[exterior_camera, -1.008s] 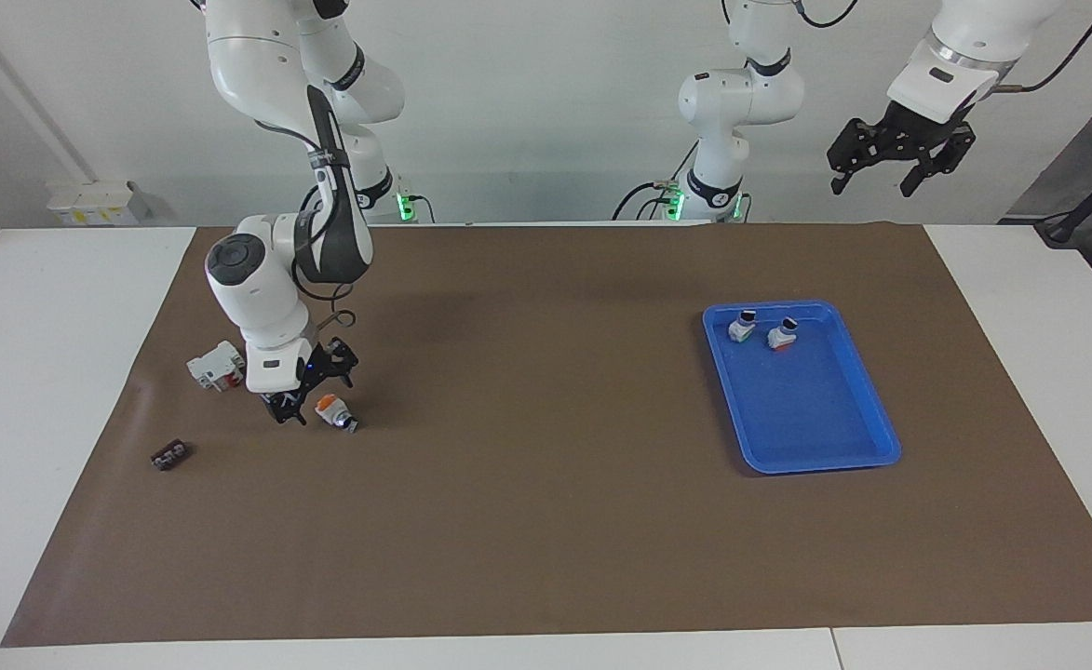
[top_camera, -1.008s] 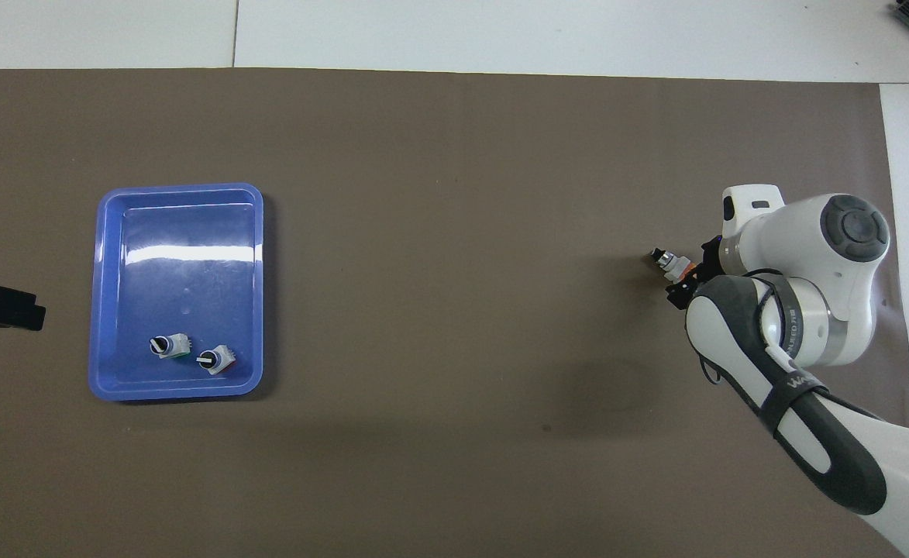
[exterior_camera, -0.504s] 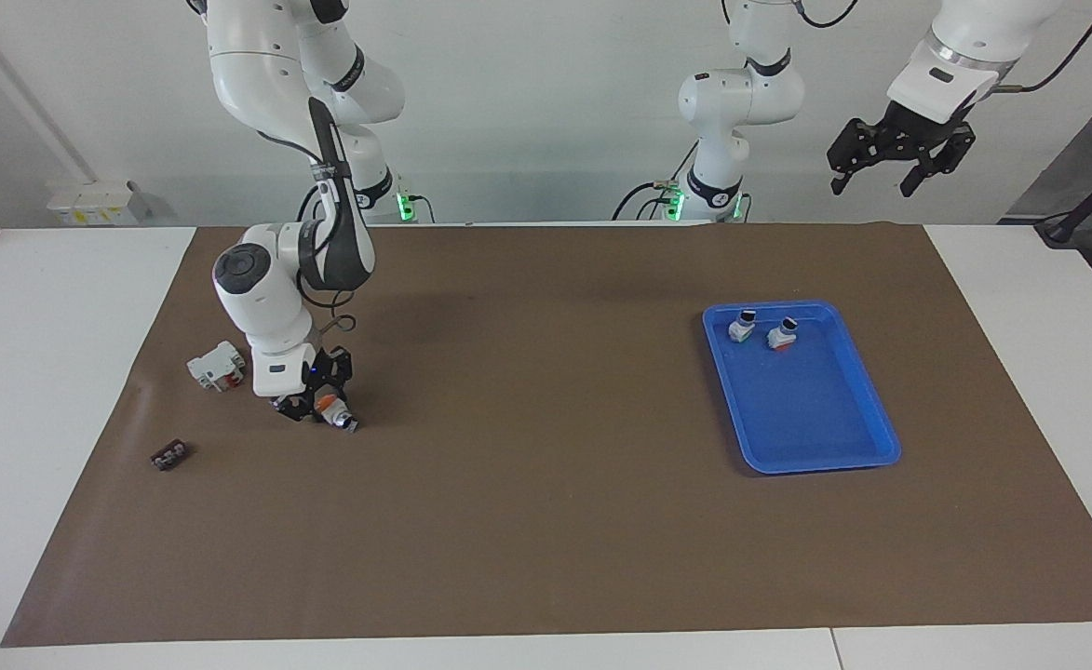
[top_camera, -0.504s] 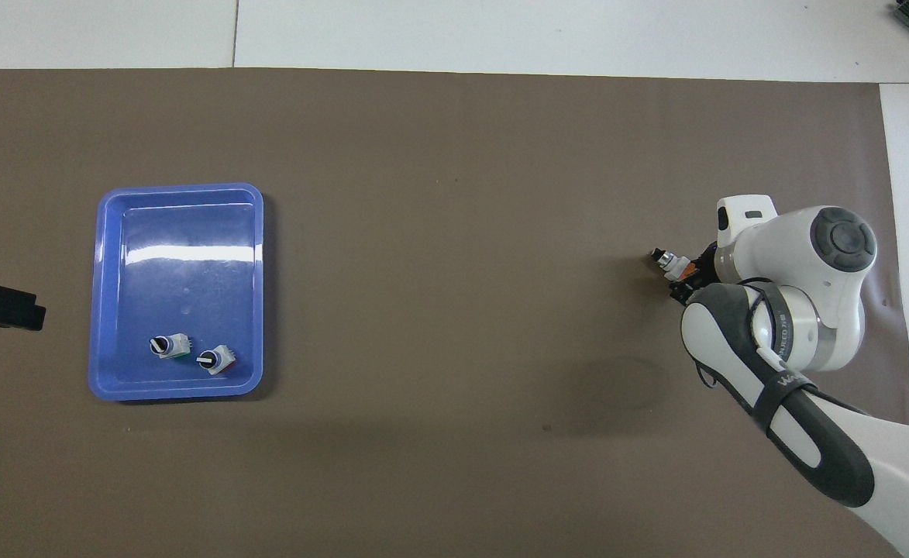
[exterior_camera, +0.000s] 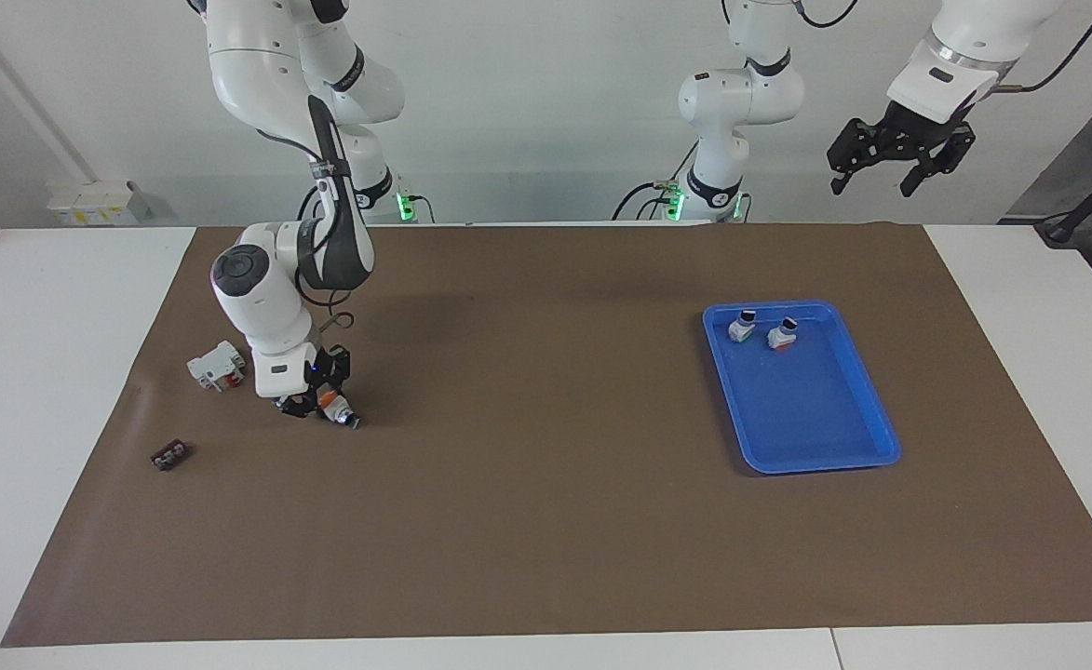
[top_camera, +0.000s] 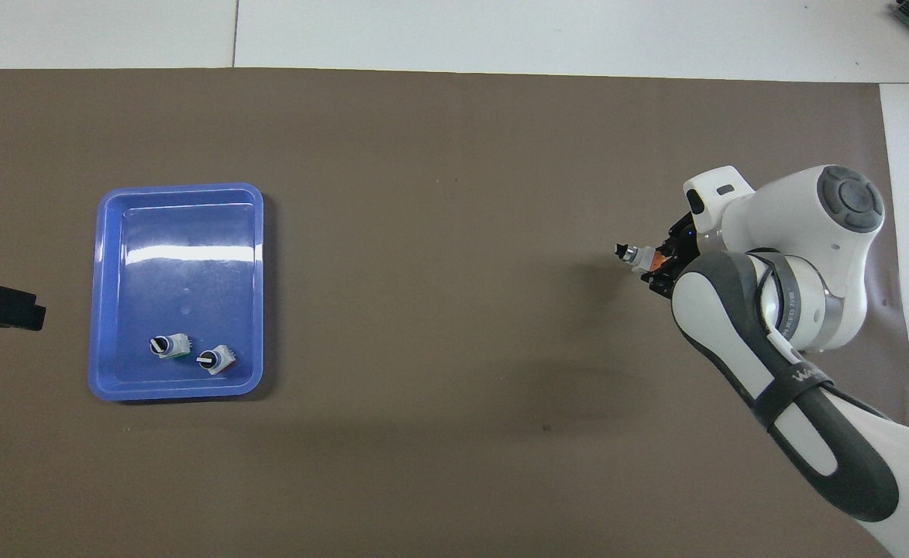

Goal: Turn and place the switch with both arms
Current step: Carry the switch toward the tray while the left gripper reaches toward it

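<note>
Two small switch-like pieces sit in the blue tray (exterior_camera: 867, 437) at the right of the facing view, side by side at its upper end: one with a green end (exterior_camera: 741, 327) and one with a red end (exterior_camera: 781, 335). The remainder of the tray is bare.

At the left of that view the right gripper (exterior_camera: 319, 407) is low over the brown mat (exterior_camera: 546, 521), its jaws clamped on the orange-ended switch (exterior_camera: 333, 408), whose black knob tip points away from the gripper. A second ago the jaws stood apart beside the switch as it lay on the mat; now they grip it, and in the overhead view it has shifted slightly toward the frame's centre. Beside the arm lie a white blocky part with red (exterior_camera: 215, 365) and a small dark piece (exterior_camera: 171, 455).

The left gripper (exterior_camera: 899, 166) waits at upper right, jaws wide, unmoved.
</note>
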`<state>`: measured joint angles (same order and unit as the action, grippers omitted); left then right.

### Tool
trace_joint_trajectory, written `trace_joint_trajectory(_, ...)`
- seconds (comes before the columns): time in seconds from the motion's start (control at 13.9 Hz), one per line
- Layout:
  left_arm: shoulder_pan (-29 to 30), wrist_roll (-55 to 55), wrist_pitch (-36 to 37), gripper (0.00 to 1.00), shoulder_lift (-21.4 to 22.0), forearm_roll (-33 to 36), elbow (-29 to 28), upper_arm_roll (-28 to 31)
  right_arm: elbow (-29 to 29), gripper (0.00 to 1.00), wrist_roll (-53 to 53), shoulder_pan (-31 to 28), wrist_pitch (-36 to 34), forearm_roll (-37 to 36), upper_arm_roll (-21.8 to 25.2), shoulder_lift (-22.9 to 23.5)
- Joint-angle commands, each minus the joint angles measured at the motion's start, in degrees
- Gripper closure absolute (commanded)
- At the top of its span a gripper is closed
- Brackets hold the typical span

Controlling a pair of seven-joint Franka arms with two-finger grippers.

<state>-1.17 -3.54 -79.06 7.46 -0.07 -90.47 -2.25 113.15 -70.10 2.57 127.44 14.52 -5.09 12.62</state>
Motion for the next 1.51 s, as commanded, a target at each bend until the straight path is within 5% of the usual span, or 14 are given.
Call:
trace_joint_trajectory(0.0, 0.5, -0.1, -0.5, 0.00, 1.6, 0.8, -1.7, -0.5, -2.9, 1.00, -7.4, -0.4, -2.0, 10.8, -3.5, -0.8)
trace_joint_trajectory(0.36, 0.5, 0.0, -0.2, 0.00, 1.5, -0.8, -0.4, -1.0, -9.2, 1.00, -7.4, -0.1, -1.6, 26.0, -13.9, -0.8)
trace_joint_trajectory(0.65, 1.3, 6.7, 0.5, 0.00, 1.6, -13.3, -1.2, -1.1, -16.3, 1.00, -2.5, 3.4, -0.3, 29.2, -15.7, -0.5)
trace_joint_trajectory(1.01, 1.3, 24.7, -5.5, 0.19, 1.0, -30.9, -4.9, -2.7, -16.7, 1.00, -2.6, 8.9, 4.7, 28.1, -15.7, -0.6)
trace_joint_trajectory(1.44, 0.9, 38.7, -18.6, 0.41, -0.2, -41.8, -9.8, -7.0, -16.8, 1.00, -2.0, 11.6, 7.3, 27.2, -15.7, -0.7)
